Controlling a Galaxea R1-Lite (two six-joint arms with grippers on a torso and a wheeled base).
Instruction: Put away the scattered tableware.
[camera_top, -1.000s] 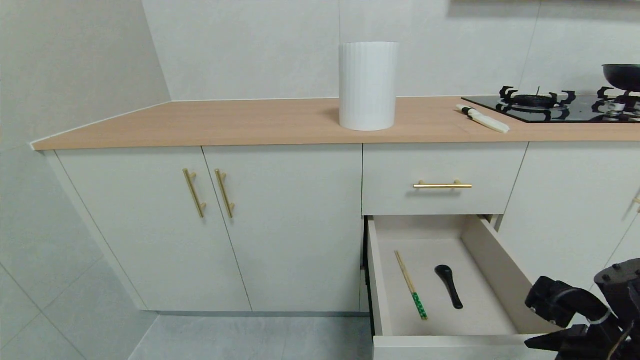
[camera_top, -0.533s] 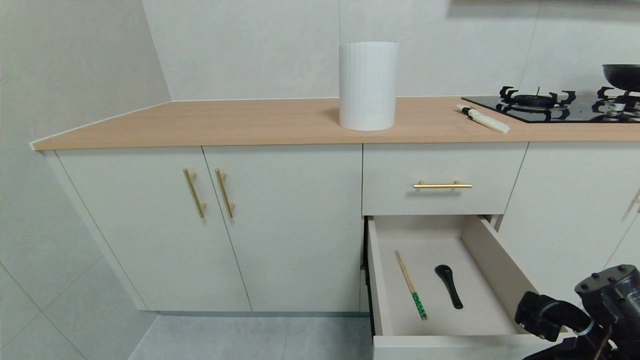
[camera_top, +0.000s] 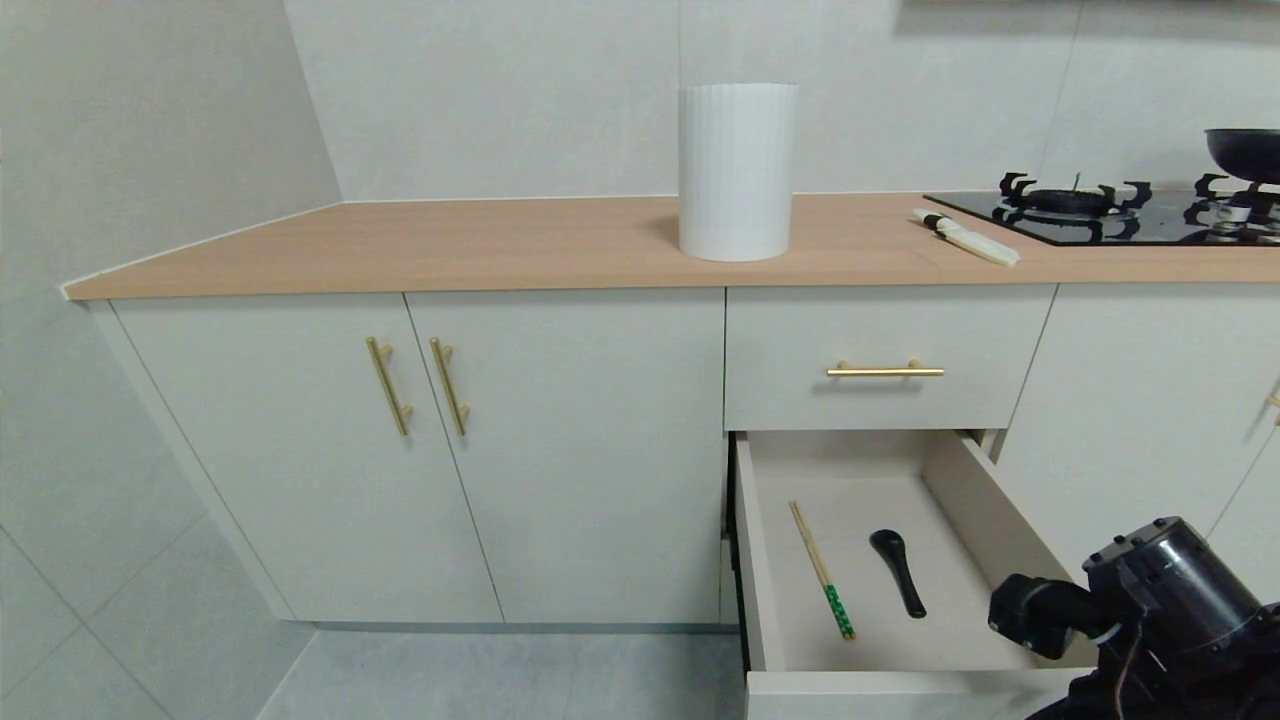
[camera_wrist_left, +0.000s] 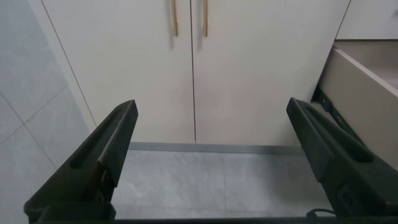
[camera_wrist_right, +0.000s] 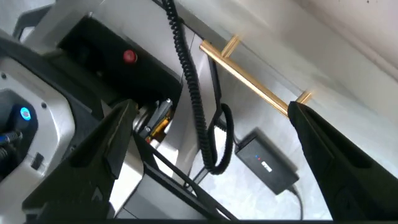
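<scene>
Working at a long wood counter (camera_top: 450, 245), with cupboard doors (camera_top: 430, 450) under it. Keeping one drawer (camera_top: 1000, 530) pulled open low down, below a shut one. Standing a tall white tub (camera_top: 737, 170) up on the counter, well apart from the stove (camera_top: 1090, 215). Leaving a long white piece (camera_top: 965, 237) lying flat on the counter, just beside the stove; too small to tell what kind of tool. Resting the chopsticks (camera_top: 822, 570) and the black spoon (camera_top: 897, 572) flat on the drawer floor, side by side, not touching.

Probably going to push the open drawer shut next, the tableware seemingly put away. Needing to keep the right arm (camera_top: 1160, 600) low, at the drawer's front and handle. Coming down at the drawer's front, then pushing it in gently. Closing the drawer with the chopsticks and the black spoon in it.

Holding the right gripper (camera_wrist_right: 212, 109) with fingers (camera_wrist_right: 106, 162) spread wide, gripping nothing, touching nothing. Holding the left gripper (camera_wrist_left: 211, 106) low before the cupboard doors, fingers (camera_wrist_left: 106, 155) spread wide too, empty.
</scene>
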